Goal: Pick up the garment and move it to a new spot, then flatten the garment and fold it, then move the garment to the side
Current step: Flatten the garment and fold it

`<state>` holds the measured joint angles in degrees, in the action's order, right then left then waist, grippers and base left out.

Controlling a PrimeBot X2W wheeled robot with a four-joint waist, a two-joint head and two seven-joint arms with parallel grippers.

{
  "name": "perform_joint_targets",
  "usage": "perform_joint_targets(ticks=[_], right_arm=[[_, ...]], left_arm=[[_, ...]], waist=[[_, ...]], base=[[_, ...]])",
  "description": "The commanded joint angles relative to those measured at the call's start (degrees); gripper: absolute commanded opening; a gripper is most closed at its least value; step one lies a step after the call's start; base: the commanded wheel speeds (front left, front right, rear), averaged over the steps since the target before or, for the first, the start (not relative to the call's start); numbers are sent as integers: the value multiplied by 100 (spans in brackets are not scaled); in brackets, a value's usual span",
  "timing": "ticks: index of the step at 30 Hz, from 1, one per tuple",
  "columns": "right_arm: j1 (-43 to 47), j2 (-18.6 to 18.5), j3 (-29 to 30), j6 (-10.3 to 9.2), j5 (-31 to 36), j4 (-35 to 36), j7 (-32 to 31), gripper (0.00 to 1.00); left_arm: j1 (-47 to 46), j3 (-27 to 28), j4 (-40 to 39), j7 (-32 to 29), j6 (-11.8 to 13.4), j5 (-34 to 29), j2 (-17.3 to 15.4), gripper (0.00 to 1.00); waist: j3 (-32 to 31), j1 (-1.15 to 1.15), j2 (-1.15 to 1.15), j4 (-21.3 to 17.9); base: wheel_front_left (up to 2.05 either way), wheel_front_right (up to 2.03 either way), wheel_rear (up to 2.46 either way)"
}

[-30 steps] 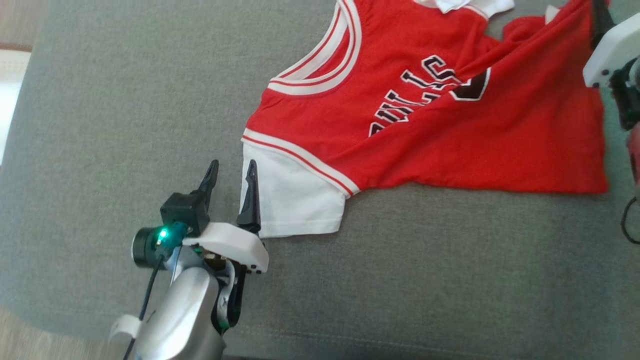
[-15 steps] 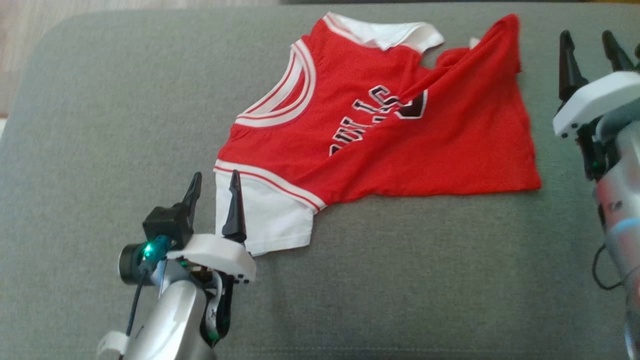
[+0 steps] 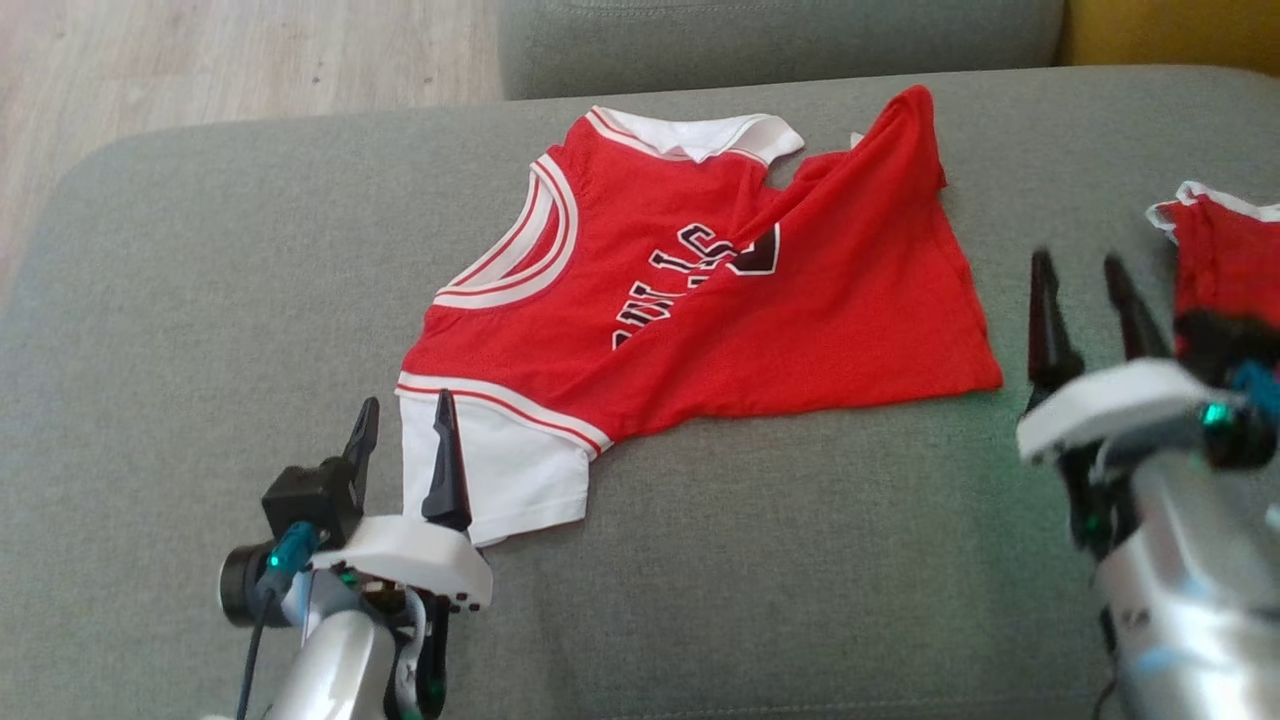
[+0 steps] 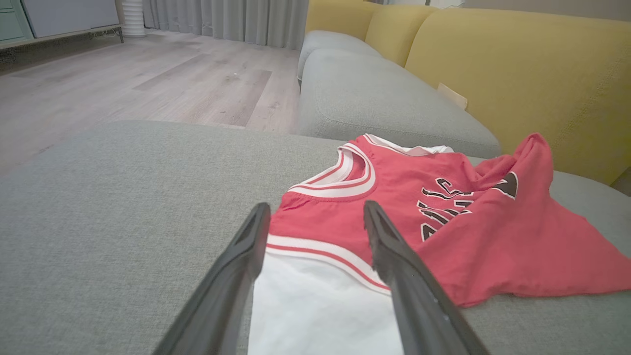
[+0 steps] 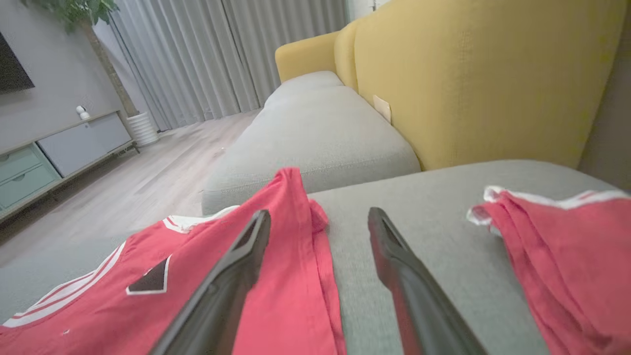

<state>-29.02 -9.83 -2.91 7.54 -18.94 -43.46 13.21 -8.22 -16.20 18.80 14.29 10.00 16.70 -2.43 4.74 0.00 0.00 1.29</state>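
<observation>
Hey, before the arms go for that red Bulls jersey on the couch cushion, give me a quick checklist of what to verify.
1. Left end effector open: ok.
2. Right end effector open: ok.
3. Left end effector lined up with the white sleeve: ok, the left wrist view shows the sleeve between its fingers.
4. Garment lying flat: not ok, a diagonal fold covers part of the lettering.
5. Smaller red piece apart from the garment: ok, bare cushion lies between them.
6. Either end effector touching cloth: cannot tell.
</observation>
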Motion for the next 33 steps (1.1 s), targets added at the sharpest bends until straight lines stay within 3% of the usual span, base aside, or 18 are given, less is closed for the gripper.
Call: perform_joint_targets(ticks=[1,9,16,25,33], right_arm=[[139,138,26,-5,93,349,75,100],[1041,565,496,-5,440,1345,-306,100],[1297,669,591,-5,552,2064,-688,100],[1499,692,665,-5,526,2481,-928,100],[1522,694,612,-5,456,2571,-984,100]], left_arm=[[-118,172,-214,71,-33,-56,-44,100],[-62,209,-41,71,2,-141,-44,100],[-154,451,864,71,341,-334,-119,100],[-441,260,1754,-75,11,-231,-119,100],[-570,196,2209,-326,63,-185,-110,100]], waist=[[-20,0,0,-20],[70,0,0,-67],[192,0,0,-140],[260,0,0,-196],[303,0,0,-243]], base=[[0,0,0],[0,0,0],[0,0,0],[0,0,0],[0,0,0]])
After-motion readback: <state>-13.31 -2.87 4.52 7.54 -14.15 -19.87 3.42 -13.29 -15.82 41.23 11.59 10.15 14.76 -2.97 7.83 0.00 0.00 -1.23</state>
